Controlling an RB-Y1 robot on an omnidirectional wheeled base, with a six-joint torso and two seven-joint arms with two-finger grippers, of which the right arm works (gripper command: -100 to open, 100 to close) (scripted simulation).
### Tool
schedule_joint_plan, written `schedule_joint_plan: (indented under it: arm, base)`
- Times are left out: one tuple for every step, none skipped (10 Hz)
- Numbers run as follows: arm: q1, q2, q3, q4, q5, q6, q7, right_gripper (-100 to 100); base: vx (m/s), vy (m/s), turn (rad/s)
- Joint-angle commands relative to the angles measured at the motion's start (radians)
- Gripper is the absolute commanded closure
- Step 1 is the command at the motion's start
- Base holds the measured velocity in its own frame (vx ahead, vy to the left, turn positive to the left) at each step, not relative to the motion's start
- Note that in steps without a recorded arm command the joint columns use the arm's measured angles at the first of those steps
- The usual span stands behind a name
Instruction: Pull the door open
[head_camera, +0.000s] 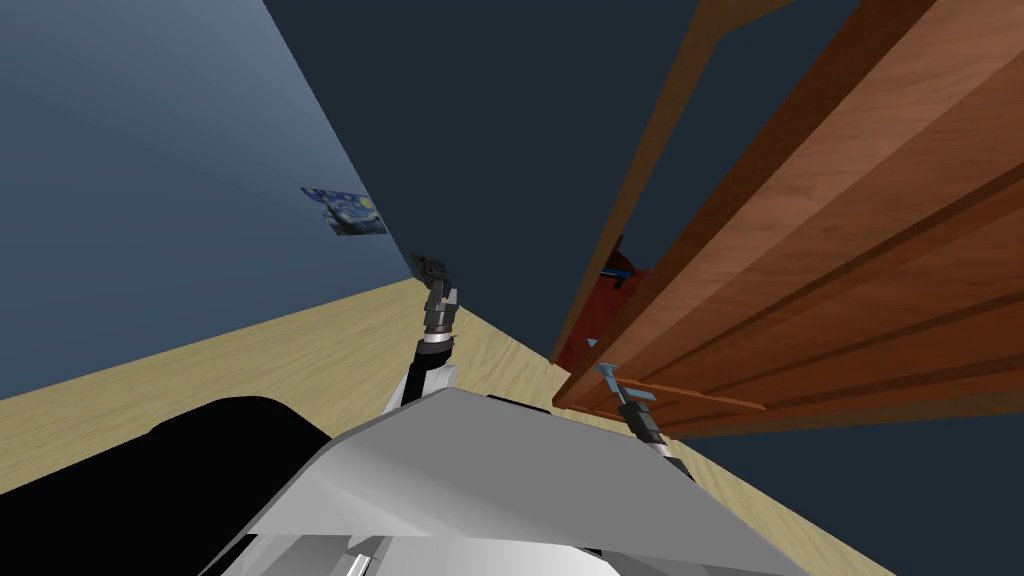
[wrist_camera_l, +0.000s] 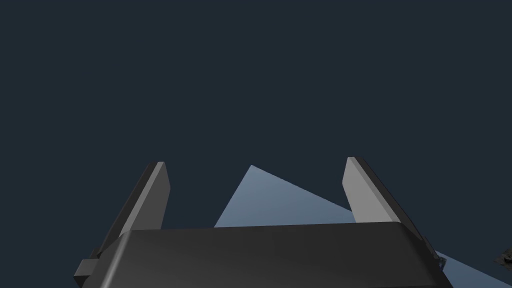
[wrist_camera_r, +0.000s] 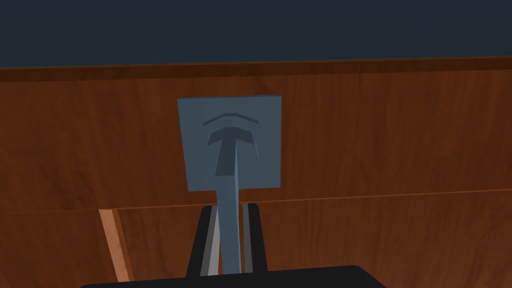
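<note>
The right gripper (wrist_camera_r: 230, 208) is closed on the blue-grey lever handle (wrist_camera_r: 229, 235), with both thin fingers pressed flat against its sides. The lever runs from the fingers to a square blue-grey plate (wrist_camera_r: 230, 142) mounted on the door (wrist_camera_r: 390, 140), a reddish-brown wood-grain panel with recessed grooves. In the head view the right gripper (head_camera: 615, 385) meets the handle (head_camera: 606, 371) at the near lower corner of the door (head_camera: 850, 250). The door leaf stands ajar, swung clear of its brown frame (head_camera: 650, 170), with a narrow gap between the two. The left gripper (head_camera: 430, 268) is raised ahead of the torso, well apart from the door; its fingers (wrist_camera_l: 155, 195) stand wide apart and hold nothing. The floor (head_camera: 300, 350) is light wood plank. A lighter blue wall (head_camera: 120, 150) carries a small blue painting (head_camera: 345, 211) and meets a dark blue wall (head_camera: 480, 150) at a corner.
</note>
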Motion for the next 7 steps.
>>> schedule_joint_plan:
  arm:
    - [0.012,-0.006,-0.001,0.012,0.004,-0.022,-0.004,100]
    - [0.012,-0.006,-0.001,0.012,0.004,-0.022,-0.004,100]
    - [0.02,-0.012,-0.002,0.022,0.009,-0.044,-0.009,100]
    - [0.021,-0.013,-0.002,0.025,0.011,-0.049,-0.01,100]
    - [0.026,-0.017,-0.003,0.031,0.014,-0.062,-0.013,100]
    - [0.03,-0.019,-0.003,0.035,0.016,-0.072,-0.015,100]
    - [0.028,-0.013,0.0,0.028,0.016,-0.062,-0.013,100]
  base:
    - [-0.233,-0.075,0.158]
    - [-0.161,-0.063,0.049]
    - [-0.192,-0.076,0.17]
    - [-0.234,-0.112,0.195]
    - [-0.209,-0.089,0.211]
    - [-0.219,-0.086,0.143]
    - [-0.101,-0.036,0.031]
